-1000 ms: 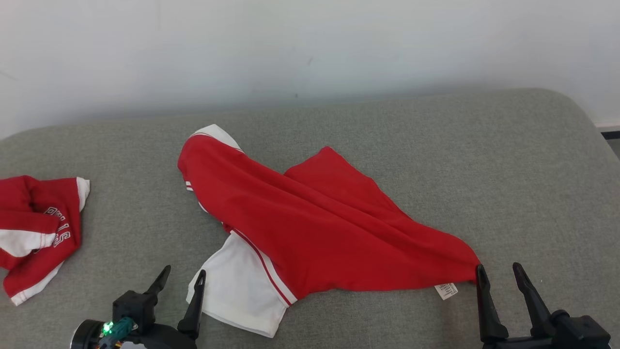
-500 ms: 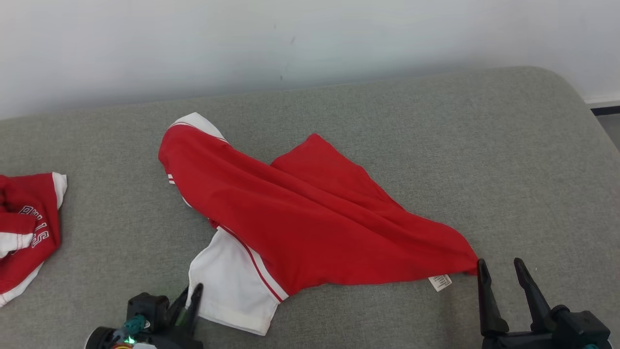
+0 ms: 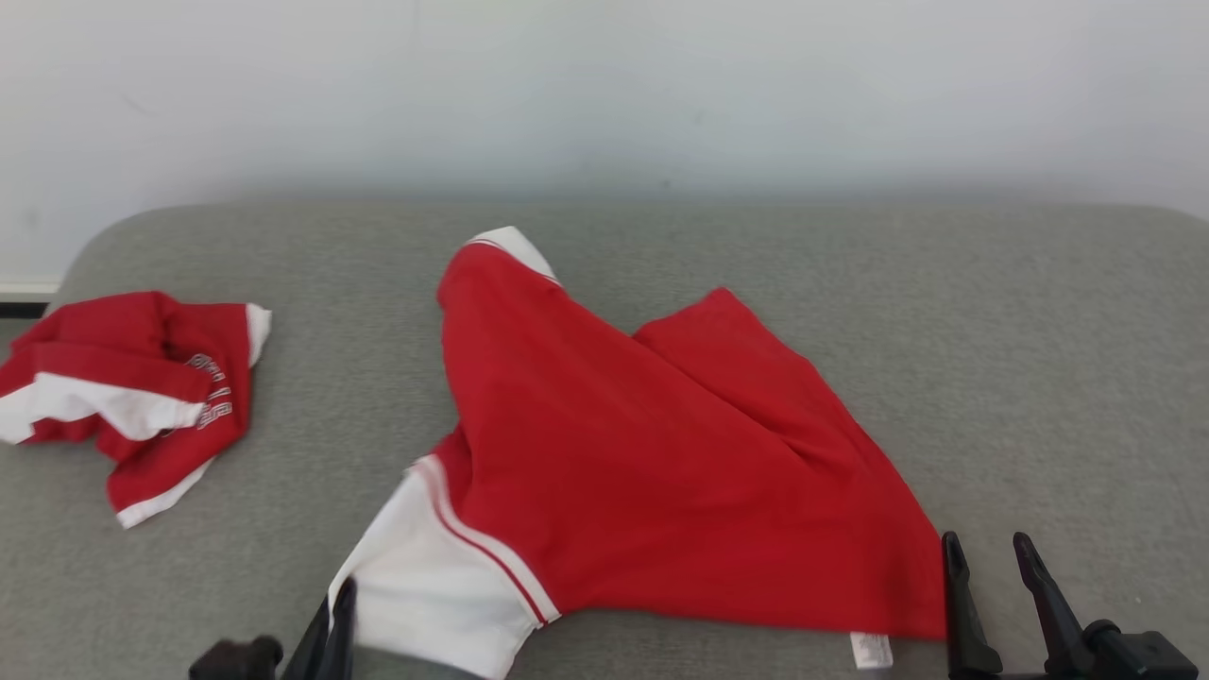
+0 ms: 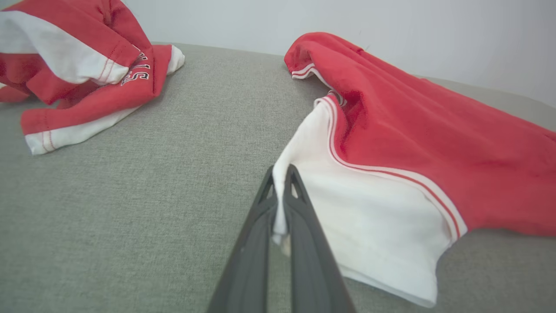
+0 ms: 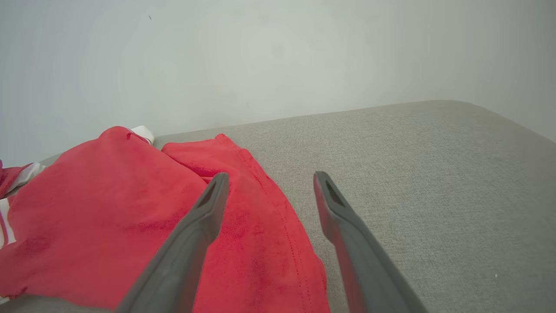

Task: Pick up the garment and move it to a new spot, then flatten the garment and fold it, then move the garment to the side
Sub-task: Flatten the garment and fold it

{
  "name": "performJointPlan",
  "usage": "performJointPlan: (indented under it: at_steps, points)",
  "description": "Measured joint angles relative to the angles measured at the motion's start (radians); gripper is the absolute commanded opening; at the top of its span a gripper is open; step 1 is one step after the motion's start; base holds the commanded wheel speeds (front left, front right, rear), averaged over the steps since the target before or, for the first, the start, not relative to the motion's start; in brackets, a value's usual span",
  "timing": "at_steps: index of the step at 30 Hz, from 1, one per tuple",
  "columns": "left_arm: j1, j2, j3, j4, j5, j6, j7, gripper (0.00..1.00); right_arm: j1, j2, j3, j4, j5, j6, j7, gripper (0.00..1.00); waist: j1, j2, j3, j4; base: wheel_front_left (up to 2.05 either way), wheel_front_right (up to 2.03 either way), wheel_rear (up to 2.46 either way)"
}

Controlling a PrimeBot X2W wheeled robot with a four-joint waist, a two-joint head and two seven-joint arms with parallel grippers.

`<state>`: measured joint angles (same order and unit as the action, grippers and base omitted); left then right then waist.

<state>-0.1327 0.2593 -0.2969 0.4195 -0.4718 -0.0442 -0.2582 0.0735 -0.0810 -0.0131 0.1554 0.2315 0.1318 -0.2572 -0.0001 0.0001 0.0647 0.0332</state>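
Step in hand, by judgement: flattening, taking hold to spread.
Garment [image 3: 661, 472] bunched mid-counter [image 3: 1039, 331], red body rumpled, white sleeve [image 4: 369, 226] nearest robot.
Left tool [image 4: 282, 176] clamped together on sleeve edge, white cloth pinched between fingers. Arm low, reaching forward.
Right tool [image 3: 986, 543] fingers apart, holding nothing, low at red hem corner.
Second red garment [image 3: 142, 387] well apart, far left.
Next move likely calls for left tool to open and let go of sleeve, right tool staying open.
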Motion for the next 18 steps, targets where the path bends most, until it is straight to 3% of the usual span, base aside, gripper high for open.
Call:
performJointPlan:
  at_steps: [5,11,12,13,18]
  points:
    - [0.123,-0.004,0.030,-0.053,-0.037,0.035,0.000,0.00,0.006,0.000,-0.004,0.006,0.000,0.000,0.000,1.00,0.0000,0.0000,-0.017,0.056,0.00,0.00,0.00]
    - [0.196,-0.029,0.030,-0.052,-0.066,0.046,0.000,0.02,0.011,-0.003,-0.003,0.018,0.000,0.000,-0.002,1.00,0.0000,-0.0001,-0.040,0.087,0.00,0.00,0.00]
    - [0.196,-0.031,0.029,-0.051,-0.065,0.049,0.000,0.42,0.013,-0.003,-0.002,0.020,0.001,0.000,-0.002,1.00,-0.0001,0.0000,-0.044,0.089,0.00,0.00,0.00]
    - [0.196,-0.031,0.030,-0.053,-0.063,0.051,-0.001,1.00,0.014,-0.004,-0.001,0.023,0.002,0.000,-0.002,1.00,0.0000,0.0000,-0.048,0.089,0.00,0.00,0.00]
    - [0.191,-0.035,0.071,-0.120,-0.019,0.063,-0.003,1.00,0.017,-0.008,-0.001,0.030,0.005,0.000,-0.002,1.00,0.0000,0.0000,-0.064,0.079,0.00,0.00,0.00]
